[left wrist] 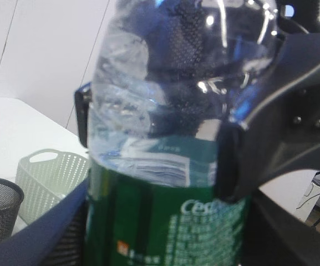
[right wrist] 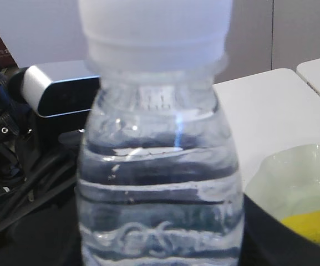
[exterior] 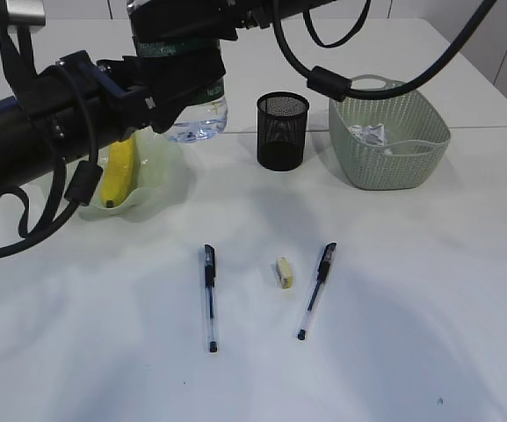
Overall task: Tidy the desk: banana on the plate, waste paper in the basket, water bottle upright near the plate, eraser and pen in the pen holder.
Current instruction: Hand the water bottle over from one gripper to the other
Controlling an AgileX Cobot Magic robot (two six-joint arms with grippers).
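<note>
Exterior view: both arms crowd over the water bottle (exterior: 199,119), which is held up above the back of the worktop (exterior: 394,352), just beside the plate (exterior: 161,180) and left of the pen holder (exterior: 282,130).
Left jaws: the left gripper (left wrist: 165,183) straddles the green label, one dark finger (left wrist: 276,127) lying against the bottle's side; a hold seems likely, but whether it is firm or only a loose bracket I cannot tell.
Right jaws: the right gripper (right wrist: 160,244) has the bottle's clear upper body between its dark fingers, partly open; it is holding the bottle.
Bottle risk: two arms on one thin, soft bottle. If either pulls away sideways while the other pinches, it may tip toward the plate or get crushed.
Plate risk: the banana (exterior: 119,176) lies in the plate right under the left arm; a low swing could nudge the ruffled rim and slide the dish.
Holder risk: the pen holder stands near the bottle, and a falling bottle could knock it.
Basket: the basket (exterior: 392,141) holds the waste paper (exterior: 372,134), well clear of the arms.
Left to do: two pens (exterior: 210,297) (exterior: 316,290) and the eraser (exterior: 285,272) lie on the worktop in front, apart from one another; the tiny eraser looks easy to fumble.
</note>
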